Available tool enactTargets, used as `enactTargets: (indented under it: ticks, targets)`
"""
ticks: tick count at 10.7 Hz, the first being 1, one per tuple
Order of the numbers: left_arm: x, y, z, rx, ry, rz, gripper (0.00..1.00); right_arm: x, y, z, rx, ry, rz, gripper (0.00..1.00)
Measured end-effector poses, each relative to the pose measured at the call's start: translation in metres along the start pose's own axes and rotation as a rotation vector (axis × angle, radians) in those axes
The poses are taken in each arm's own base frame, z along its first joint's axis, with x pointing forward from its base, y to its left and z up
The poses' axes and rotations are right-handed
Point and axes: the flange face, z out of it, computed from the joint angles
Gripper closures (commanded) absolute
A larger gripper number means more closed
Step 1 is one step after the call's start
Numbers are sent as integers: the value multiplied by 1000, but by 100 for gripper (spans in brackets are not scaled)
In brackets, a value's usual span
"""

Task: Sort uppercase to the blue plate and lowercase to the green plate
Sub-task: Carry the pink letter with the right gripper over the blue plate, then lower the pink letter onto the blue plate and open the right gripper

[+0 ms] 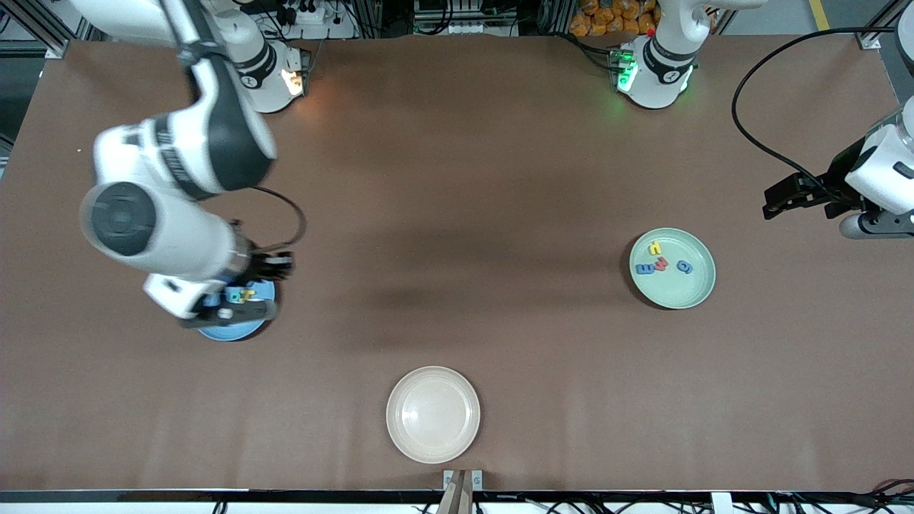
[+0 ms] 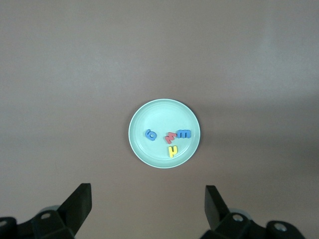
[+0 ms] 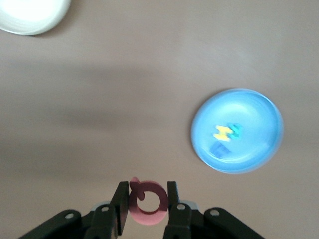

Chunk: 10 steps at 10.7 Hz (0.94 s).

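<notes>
Here, the right gripper clamps the red Q above the blue plate holding three letters; the left gripper, jaws apart, waits above open tabletop by the green plate with four.

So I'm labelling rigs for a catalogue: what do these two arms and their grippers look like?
Both arms are glossy white with dark grey to black joint sections. The right arm has a round dark grey cap on one joint and a thin black cable looping beside its wrist. A long black cable trails to the left arm. The left gripper and right gripper are black, with flat black fingers.
</notes>
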Motion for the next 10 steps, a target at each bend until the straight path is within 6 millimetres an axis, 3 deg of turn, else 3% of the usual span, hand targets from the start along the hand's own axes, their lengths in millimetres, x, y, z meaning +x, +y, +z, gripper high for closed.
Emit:
enactTargets:
  ticks: [2, 3, 6, 8, 9, 10]
  targets:
    - [1, -2, 1, 1, 0, -3, 0, -11, 67, 23, 25, 11, 78, 100]
    - [2, -5, 2, 2, 1, -8, 0, -13, 90, 49, 31, 21, 113, 100]
    - [2, -6, 1, 2, 2, -10, 0, -22, 129, 133, 33, 57, 152, 99]
    - [1, 1, 0, 1, 5, 1, 0, -29, 149, 168, 31, 76, 168, 86]
    - [1, 4, 0, 1, 4, 3, 0, -31, 159, 178, 31, 72, 160, 62]
    - [1, 5, 0, 1, 4, -5, 0, -33, 171, 184, 32, 66, 147, 1]
